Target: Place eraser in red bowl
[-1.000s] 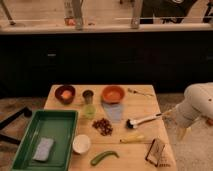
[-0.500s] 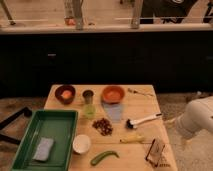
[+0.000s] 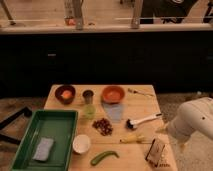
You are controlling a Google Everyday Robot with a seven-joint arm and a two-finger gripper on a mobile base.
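The eraser [image 3: 156,151], a small dark brown block with a tan face, stands at the front right corner of the wooden table [image 3: 145,105]. The red bowl [image 3: 113,93], bright orange-red, sits at the back middle of the table. My white arm [image 3: 196,119] hangs beside the table's right edge. The gripper [image 3: 176,141] is at its lower end, just right of the eraser and apart from it.
A maroon bowl [image 3: 65,93], a dark cup [image 3: 88,96], a green cup [image 3: 90,111], a grey cloth [image 3: 115,111], a white-handled brush [image 3: 145,120], a white bowl [image 3: 81,143] and a green vegetable [image 3: 104,157] are on the table. A green tray [image 3: 30,132] holds a sponge [image 3: 43,148].
My arm has dropped lower along the table's right edge and come nearer to the eraser. The things on the table have not moved.
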